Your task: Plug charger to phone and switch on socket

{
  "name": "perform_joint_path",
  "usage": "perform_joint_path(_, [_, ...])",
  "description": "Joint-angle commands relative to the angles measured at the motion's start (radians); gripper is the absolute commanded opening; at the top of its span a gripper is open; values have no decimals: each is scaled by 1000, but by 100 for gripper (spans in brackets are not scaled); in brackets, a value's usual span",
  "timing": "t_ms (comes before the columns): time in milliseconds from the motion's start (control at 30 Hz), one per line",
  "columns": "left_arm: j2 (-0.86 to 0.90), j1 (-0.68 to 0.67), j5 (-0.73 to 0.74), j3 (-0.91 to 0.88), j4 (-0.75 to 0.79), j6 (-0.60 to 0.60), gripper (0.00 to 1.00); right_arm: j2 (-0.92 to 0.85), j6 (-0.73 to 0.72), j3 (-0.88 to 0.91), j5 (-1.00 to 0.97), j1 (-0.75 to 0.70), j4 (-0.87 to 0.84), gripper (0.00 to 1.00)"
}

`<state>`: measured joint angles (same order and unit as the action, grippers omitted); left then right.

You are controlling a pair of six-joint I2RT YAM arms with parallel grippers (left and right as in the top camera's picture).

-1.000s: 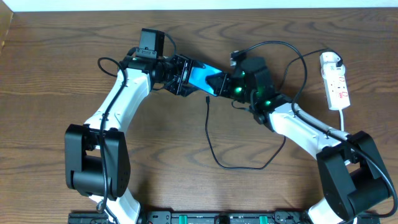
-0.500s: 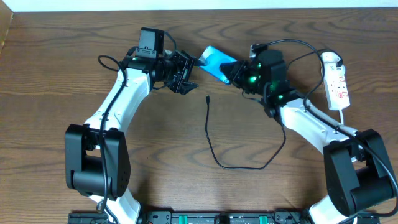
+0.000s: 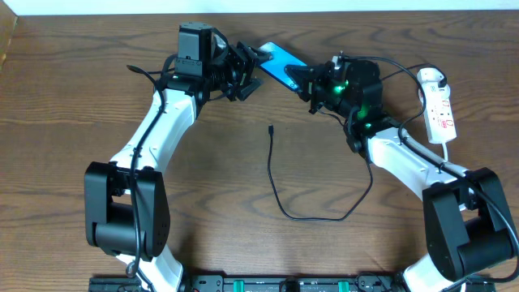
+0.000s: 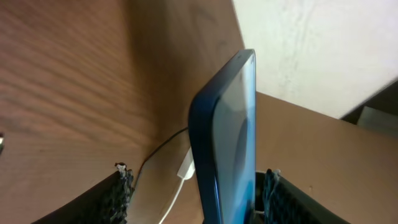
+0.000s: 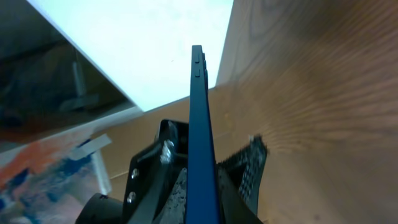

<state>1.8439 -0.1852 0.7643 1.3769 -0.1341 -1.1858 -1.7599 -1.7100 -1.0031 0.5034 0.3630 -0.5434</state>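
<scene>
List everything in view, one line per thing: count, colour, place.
phone: one, blue, held off the table near its far edge, between the two grippers
charger: one, thin black cable, plug tip lying free mid-table, looping toward the right arm
socket: one, white with red markings, at the table's right side
table: one, brown wood, under everything
left gripper: one, black, open, fingers either side of the phone's left end
right gripper: one, black, shut on the phone's right end
</scene>
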Motion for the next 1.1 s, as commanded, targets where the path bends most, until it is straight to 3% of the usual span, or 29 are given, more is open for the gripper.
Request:
perform_joint_path(0, [-15,4,9,19,81,-77,62,8,-138,-15,23,31,-50,1])
perform_joint_path(333, [-15,4,0,19,276,-126,51,8,-187,-15,19,65,-98,1])
perform_joint_path(600, [-15,4,-10,19,275,-126,31,8,-204,-15,19,79,-123,1])
perform_joint_path(1067, [-15,4,83,19,275,-137,19,7,-204,-15,-5,101,-172,1])
